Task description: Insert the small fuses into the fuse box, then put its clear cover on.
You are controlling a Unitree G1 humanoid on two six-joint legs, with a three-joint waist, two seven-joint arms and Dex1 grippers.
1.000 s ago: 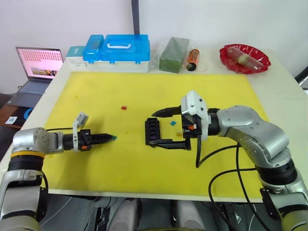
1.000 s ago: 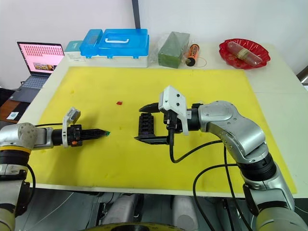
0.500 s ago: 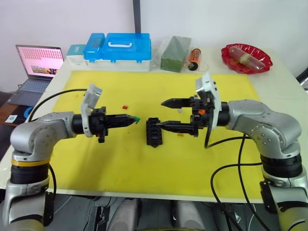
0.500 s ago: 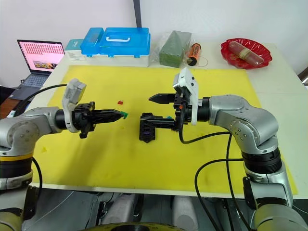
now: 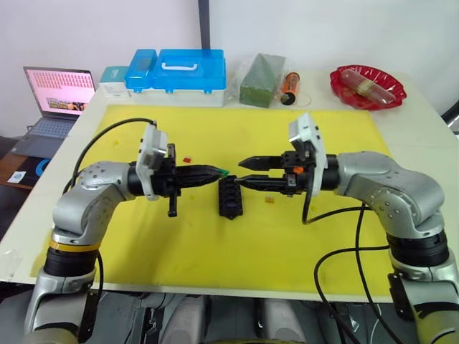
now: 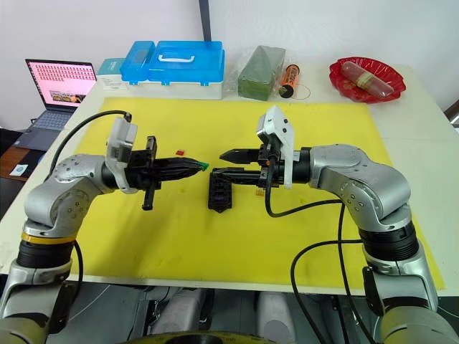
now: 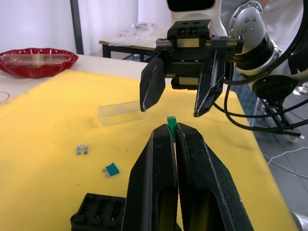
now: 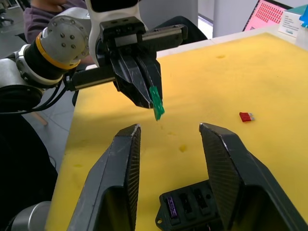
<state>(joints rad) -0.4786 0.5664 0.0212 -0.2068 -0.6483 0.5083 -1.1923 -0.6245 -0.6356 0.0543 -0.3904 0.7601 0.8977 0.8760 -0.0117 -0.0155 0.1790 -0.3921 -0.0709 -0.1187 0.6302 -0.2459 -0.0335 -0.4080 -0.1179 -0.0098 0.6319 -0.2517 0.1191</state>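
My left gripper [image 5: 219, 173] is shut on a small green fuse [image 7: 171, 125] that sticks out of its tips, just above the black fuse box [image 5: 229, 198] on the yellow mat. My right gripper [image 5: 240, 171] faces it tip to tip, jaws apart with nothing between them. The green fuse [image 8: 157, 104] hangs just beyond the right fingers [image 8: 126, 159]. A purple fuse [image 8: 172, 208] sits in one slot of the fuse box. On the mat lie a red fuse [image 5: 186, 159], a teal fuse [image 7: 111, 169], a grey fuse [image 7: 83, 149] and the clear cover [image 7: 122, 113].
Along the table's back edge stand a blue-lidded storage case [image 5: 176, 72], a green block [image 5: 260, 80], an orange bottle [image 5: 288, 86] and a red dish [image 5: 367, 86]. A laptop [image 5: 59, 93] sits off the far left corner. The yellow mat [image 5: 179, 236] is bare in front.
My left gripper has carried the green fuse right, up to the right gripper's tips. The right gripper has shifted only a little and its jaws have narrowed.
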